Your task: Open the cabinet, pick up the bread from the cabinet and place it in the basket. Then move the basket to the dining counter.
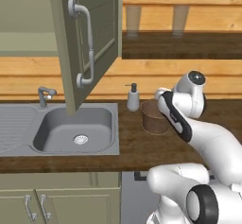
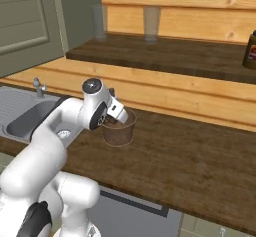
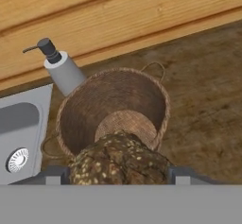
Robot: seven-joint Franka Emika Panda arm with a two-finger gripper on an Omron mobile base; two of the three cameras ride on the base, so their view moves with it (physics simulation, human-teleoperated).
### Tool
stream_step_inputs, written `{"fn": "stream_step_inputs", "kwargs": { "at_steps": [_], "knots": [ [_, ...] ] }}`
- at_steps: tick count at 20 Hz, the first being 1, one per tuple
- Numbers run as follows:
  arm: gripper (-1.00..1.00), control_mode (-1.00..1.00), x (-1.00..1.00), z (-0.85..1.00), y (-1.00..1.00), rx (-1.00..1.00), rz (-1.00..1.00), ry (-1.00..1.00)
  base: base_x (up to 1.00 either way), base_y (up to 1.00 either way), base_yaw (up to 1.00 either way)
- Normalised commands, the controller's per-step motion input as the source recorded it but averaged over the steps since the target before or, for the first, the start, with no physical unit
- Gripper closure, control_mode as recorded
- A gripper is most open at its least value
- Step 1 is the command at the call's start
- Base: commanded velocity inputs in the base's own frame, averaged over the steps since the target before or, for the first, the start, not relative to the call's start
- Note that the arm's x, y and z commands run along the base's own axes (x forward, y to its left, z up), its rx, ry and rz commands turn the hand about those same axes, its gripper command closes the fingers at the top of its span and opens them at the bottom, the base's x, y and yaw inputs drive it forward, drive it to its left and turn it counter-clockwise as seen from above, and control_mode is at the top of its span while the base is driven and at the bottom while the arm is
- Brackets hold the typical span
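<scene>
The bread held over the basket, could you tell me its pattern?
Dark brown bread speckled with pale seeds, clearest in the hand view.

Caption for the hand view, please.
Gripper holding seeded bread above the open woven basket, soap dispenser behind.

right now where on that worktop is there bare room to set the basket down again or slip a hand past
Free: the broad dark wood worktop to the right of the basket, out to its front edge. Crowded: left of the basket, where the soap dispenser stands close beside it, then the sink, with the open cabinet door hanging above. The gripper holds bread over the basket.
</scene>
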Motion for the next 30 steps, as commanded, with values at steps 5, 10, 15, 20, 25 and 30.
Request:
{"fn": "stream_step_inputs", "kwargs": {
  "at_steps": [5,10,15,20,25,30],
  "knots": [
    [1.0,-1.0,0.21,-0.2,0.0,0.0,0.0,0.0,0.0,0.0,0.0],
    [1.0,-1.0,0.24,-0.37,0.0,0.0,0.0,0.01,0.0,0.0,0.0],
    [1.0,-1.0,0.3,-0.36,0.0,0.0,0.0,0.0,0.0,0.0,0.0],
    [1.0,-1.0,0.35,-0.26,0.0,0.0,0.0,0.0,0.0,0.0,0.0],
    [1.0,-1.0,0.16,-0.33,0.0,0.0,0.0,0.0,0.0,0.0,0.0],
    [1.0,-1.0,0.07,-0.32,0.0,0.0,0.0,0.0,0.0,0.0,0.0]
  ]
}}
